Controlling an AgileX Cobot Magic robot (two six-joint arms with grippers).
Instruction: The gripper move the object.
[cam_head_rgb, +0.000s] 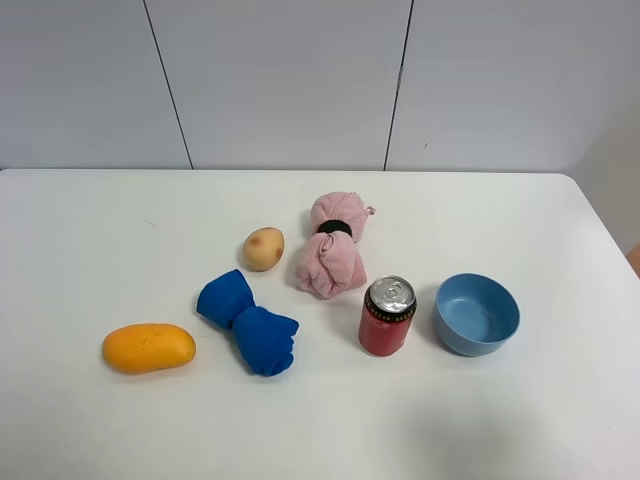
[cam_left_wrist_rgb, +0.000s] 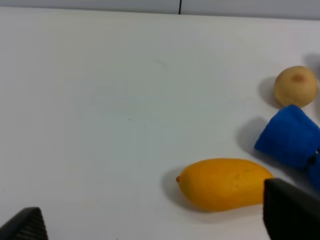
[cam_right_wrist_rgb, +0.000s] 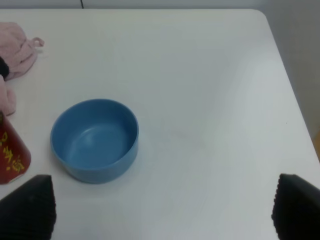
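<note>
- The mango (cam_head_rgb: 149, 348) lies on its side on the white table (cam_head_rgb: 80, 240), near the front edge and toward the left edge, with nothing gripping it.
- Just right of the mango, apart from it, sits a bunched blue cloth (cam_head_rgb: 248, 322); in the left wrist view this cloth (cam_left_wrist_rgb: 291, 136) is close to one end of the mango (cam_left_wrist_rgb: 225, 183).
- A round tan potato (cam_head_rgb: 264, 249) rests farther back, near the table's middle, beyond the blue cloth.
- A pink cloth (cam_head_rgb: 331, 245), cinched by a black band, lies just right of the potato.
- A red can (cam_head_rgb: 387, 316) stands upright right of the blue cloth, in front of the pink cloth.
- A blue bowl (cam_head_rgb: 476, 314) sits just right of the can, open side up, toward the right edge.
- The left hand (cam_left_wrist_rgb: 160, 222) shows only two dark fingertips (cam_left_wrist_rgb: 292, 210), spread wide, held above the table with the mango near one tip and not between them.
- The right hand (cam_right_wrist_rgb: 162, 212) is also spread wide, its tips (cam_right_wrist_rgb: 30, 207) at the view's corners, with the bowl (cam_right_wrist_rgb: 95, 140) and the can (cam_right_wrist_rgb: 11, 152) ahead of it.
- Neither hand appears in the high view.
</note>
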